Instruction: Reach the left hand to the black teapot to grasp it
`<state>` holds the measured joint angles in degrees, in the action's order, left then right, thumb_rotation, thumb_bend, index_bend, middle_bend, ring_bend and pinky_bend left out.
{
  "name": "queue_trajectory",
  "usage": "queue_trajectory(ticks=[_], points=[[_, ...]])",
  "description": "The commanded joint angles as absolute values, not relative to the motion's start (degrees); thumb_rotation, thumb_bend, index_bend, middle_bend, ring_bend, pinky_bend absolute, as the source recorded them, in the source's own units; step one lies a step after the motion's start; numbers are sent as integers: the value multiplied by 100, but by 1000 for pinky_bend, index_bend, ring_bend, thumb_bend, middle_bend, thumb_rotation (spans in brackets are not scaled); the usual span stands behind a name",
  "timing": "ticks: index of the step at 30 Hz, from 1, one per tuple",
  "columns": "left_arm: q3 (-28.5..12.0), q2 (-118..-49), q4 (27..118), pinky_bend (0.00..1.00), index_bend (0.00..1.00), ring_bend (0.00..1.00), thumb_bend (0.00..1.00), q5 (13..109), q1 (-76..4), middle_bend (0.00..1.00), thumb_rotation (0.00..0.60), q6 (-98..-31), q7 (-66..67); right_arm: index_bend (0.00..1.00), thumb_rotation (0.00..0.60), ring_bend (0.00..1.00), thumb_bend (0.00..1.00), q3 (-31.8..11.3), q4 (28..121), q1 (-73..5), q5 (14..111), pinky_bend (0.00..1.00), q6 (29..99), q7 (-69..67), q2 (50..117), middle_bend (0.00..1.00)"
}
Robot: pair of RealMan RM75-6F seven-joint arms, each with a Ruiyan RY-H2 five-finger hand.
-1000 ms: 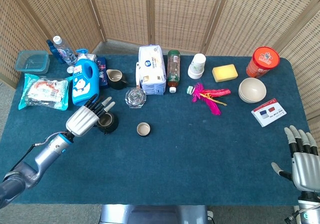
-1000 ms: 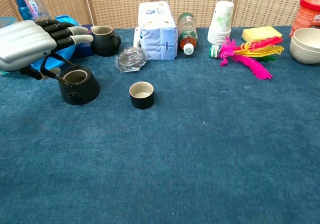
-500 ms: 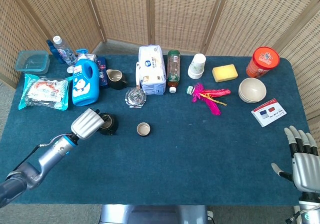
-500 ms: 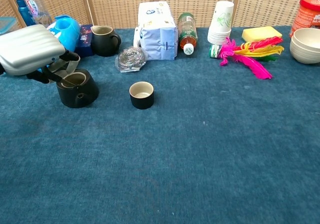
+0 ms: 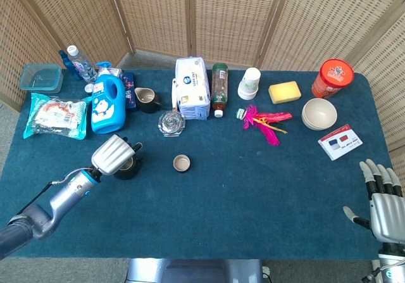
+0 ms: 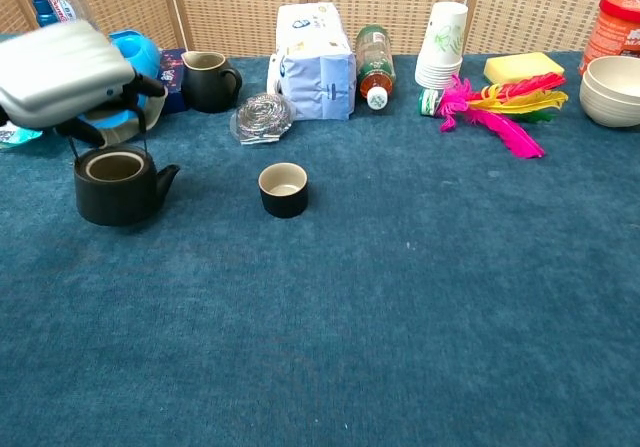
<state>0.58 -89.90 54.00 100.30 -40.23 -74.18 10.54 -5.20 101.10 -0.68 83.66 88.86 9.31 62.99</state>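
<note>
The black teapot [image 6: 115, 185] stands lidless at the left of the blue table, its spout pointing right. Its thin bail handle rises straight up into my left hand [image 6: 70, 82], whose fingers are curled around it. From the head view the left hand [image 5: 112, 154] covers most of the teapot [image 5: 130, 166], so only its right edge shows. Whether the pot's base touches the cloth I cannot tell. My right hand [image 5: 381, 197] rests at the table's near right corner, fingers apart, holding nothing.
A small black cup [image 6: 283, 188] sits right of the teapot. Behind are a steel scourer [image 6: 262, 117], a black pitcher [image 6: 207, 79], a blue detergent bottle [image 5: 107, 103], a tissue pack [image 5: 191, 88] and a snack bag [image 5: 57, 115].
The left hand's fingers closed from spread to curled around the teapot's handle. The teapot shifted left toward the robot and turned, so its spout now points right.
</note>
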Motion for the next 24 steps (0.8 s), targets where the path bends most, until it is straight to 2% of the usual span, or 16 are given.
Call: queue_trajectory(ticks=[1, 16, 24], points=[[-25, -8828, 5686, 1000, 801, 773, 633, 10024, -4115, 870, 600, -7396, 1258, 0, 600, 0, 0, -521, 10114, -63, 8369, 0, 8896, 917, 6290, 0], [-258, -8482, 6512, 1000, 801, 767, 634, 10140, -4586, 870, 600, -7008, 2155, 0, 600, 0, 0, -546, 10126, -39, 8376, 0, 8956, 790, 6228, 0], [-251, -8304, 6732, 1000, 801, 761, 633, 10379, -4908, 865, 600, -6746, 2452, 0, 600, 0, 0, -561, 10130, -34, 8373, 0, 8972, 723, 6200, 0]])
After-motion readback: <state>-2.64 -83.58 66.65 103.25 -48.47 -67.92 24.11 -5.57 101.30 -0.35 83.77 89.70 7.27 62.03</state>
